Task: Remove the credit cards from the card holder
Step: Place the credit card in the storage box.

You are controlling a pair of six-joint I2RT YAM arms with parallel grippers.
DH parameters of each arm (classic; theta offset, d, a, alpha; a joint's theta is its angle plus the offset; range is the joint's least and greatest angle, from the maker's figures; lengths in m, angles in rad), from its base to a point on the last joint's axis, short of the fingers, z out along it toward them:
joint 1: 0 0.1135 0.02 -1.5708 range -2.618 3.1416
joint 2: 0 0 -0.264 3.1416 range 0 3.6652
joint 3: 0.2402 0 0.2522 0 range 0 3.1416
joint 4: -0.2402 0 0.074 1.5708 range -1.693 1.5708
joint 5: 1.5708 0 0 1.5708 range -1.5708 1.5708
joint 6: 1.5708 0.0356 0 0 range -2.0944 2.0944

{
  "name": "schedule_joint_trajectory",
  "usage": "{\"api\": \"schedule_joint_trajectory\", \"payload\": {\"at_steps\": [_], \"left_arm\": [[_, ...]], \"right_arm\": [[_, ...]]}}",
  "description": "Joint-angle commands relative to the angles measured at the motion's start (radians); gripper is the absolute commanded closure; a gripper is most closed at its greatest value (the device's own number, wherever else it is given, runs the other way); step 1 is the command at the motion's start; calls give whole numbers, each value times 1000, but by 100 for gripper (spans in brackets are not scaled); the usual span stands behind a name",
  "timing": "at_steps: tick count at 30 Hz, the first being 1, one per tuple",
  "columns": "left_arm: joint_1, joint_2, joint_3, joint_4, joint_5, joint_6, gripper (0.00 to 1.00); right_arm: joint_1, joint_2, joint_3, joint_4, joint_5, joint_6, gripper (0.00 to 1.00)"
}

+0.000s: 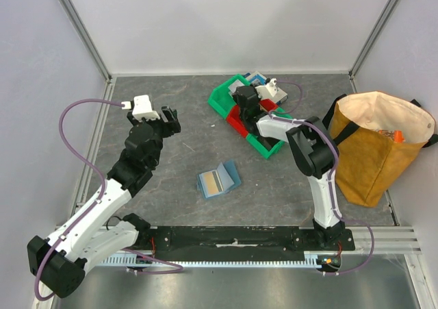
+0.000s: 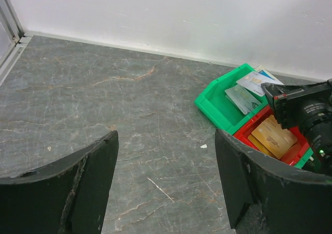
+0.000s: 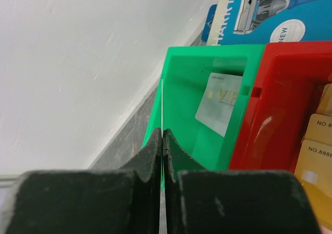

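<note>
Table (image 2: 129,104): dark grey, pale marble veining | card holder (image 1: 230,173): slate-blue, tan card (image 1: 213,181) inside | right claw (image 3: 163,134): black, pinching white-edged card (image 3: 162,101) | just ahead of claw: green bin (image 3: 184,83) holding silver-grey card (image 3: 220,103); red bin (image 3: 259,125) holding tan cards (image 3: 317,140) | beyond the bins: blue-and-white box (image 3: 270,11) | bag (image 1: 369,162): mustard, cream lining

My left arm (image 1: 102,209) stretches up the left side from its base with the elbow bent. Its left gripper (image 2: 166,135) points toward the far wall, and its two dark fingers (image 2: 88,182) are spread wide with nothing between them. My right arm (image 1: 321,179) rises from its base, folds at the elbow and runs leftward with the wrist tipped down; the right gripper (image 3: 163,133) is pressed closed, pinching what I read as a thin pale credit card (image 3: 162,104) seen edge-on between its tips.
</note>
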Motion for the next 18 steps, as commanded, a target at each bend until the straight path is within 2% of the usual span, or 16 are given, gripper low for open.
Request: {"api": "schedule_joint_trajectory", "payload": {"at_steps": [1, 13, 16, 18], "left_arm": [[3, -12, 0, 43, -27, -44, 19], [3, -2, -2, 38, -14, -47, 19], [3, 0, 0, 37, -7, -52, 19], [3, 0, 0, 35, -4, -53, 19]], "right_arm": [[-15, 58, 78, 3, 89, 31, 96], [-39, 214, 298, -113, 52, 42, 92], [-47, 230, 327, -149, 32, 45, 89], [-50, 234, 338, -169, 29, 45, 83]]}}
